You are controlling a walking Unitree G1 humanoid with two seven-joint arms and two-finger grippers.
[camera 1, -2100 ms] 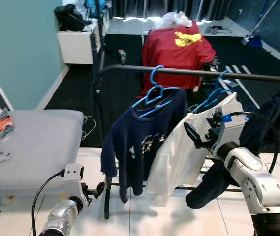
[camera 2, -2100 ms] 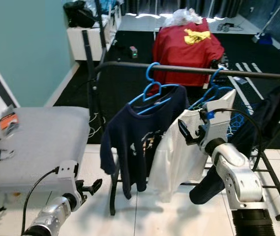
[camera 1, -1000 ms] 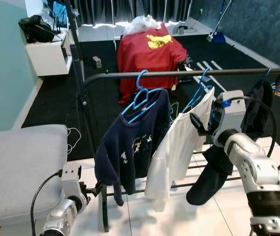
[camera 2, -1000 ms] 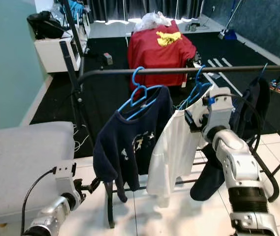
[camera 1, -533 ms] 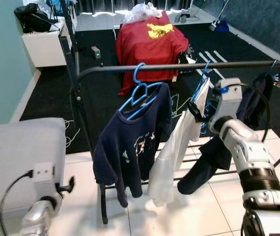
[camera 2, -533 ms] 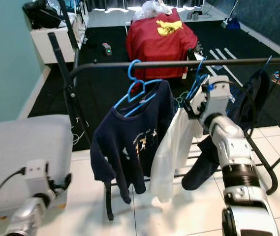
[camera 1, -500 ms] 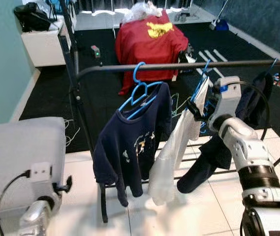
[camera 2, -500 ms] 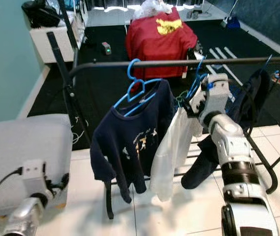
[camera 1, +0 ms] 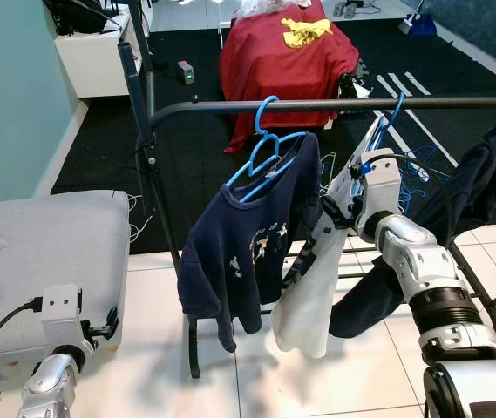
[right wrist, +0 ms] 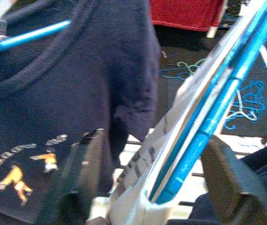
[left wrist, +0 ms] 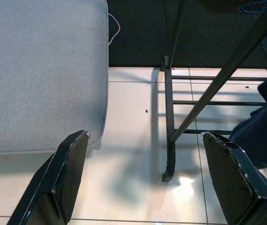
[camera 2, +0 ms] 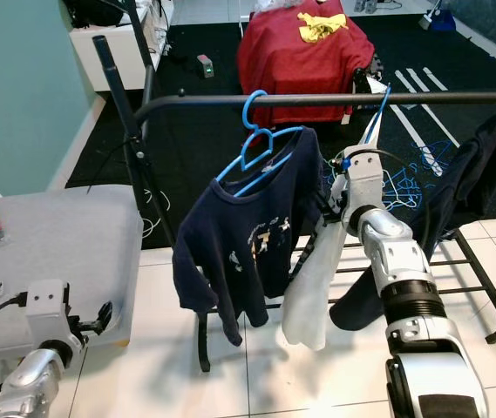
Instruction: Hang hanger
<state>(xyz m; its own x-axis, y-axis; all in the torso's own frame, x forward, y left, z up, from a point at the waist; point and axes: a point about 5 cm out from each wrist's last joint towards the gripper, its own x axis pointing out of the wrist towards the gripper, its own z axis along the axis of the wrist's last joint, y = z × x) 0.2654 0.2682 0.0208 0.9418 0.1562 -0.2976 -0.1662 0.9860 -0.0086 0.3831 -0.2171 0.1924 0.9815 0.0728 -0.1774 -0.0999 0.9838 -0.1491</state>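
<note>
Looking through the head camera, I see the blue hanger (camera 1: 385, 122) carrying the white shirt (camera 1: 317, 270) hooked on the rack's rail (camera 1: 335, 104), my right gripper (camera 1: 333, 212) against the shirt. In the right wrist view its fingers (right wrist: 220, 180) stand apart around hanger and cloth. In the left wrist view, the left gripper (left wrist: 147, 183) gapes wide, holding nothing, above the floor tiles (left wrist: 133, 187).

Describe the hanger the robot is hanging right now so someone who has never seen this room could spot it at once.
Find the dark rail of the clothes rack across the middle. Three blue hangers hook over it; take the blue hanger beside the right gripper. It carries a white shirt and hangs turned nearly edge-on, unlike its neighbour, which holds a navy sweatshirt.
</note>
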